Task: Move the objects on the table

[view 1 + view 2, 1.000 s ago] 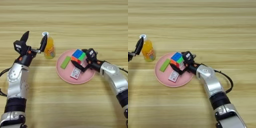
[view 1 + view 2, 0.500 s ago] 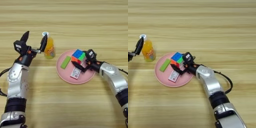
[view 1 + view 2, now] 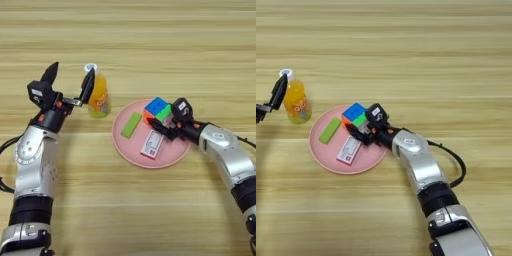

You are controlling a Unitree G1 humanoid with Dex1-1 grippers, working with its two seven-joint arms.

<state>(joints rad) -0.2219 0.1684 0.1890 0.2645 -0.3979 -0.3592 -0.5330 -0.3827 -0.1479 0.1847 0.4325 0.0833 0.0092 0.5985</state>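
An orange-juice bottle (image 3: 100, 97) with a white cap stands upright on the table (image 3: 150, 45), left of the pink plate (image 3: 129, 148). My left gripper (image 3: 71, 79) is open just left of the bottle, its near finger beside the cap and nothing between the fingers. On the plate lie a flat green bar (image 3: 131, 124) and a pink-and-white card box (image 3: 153, 143). At the plate's upper right edge is the multicoloured puzzle cube (image 3: 156, 107), with my right gripper (image 3: 161, 121) shut on it from the right.
Wide bare wood lies behind the plate and in front of it. My right forearm (image 3: 225, 152) reaches in from the lower right, with a black cable trailing behind it.
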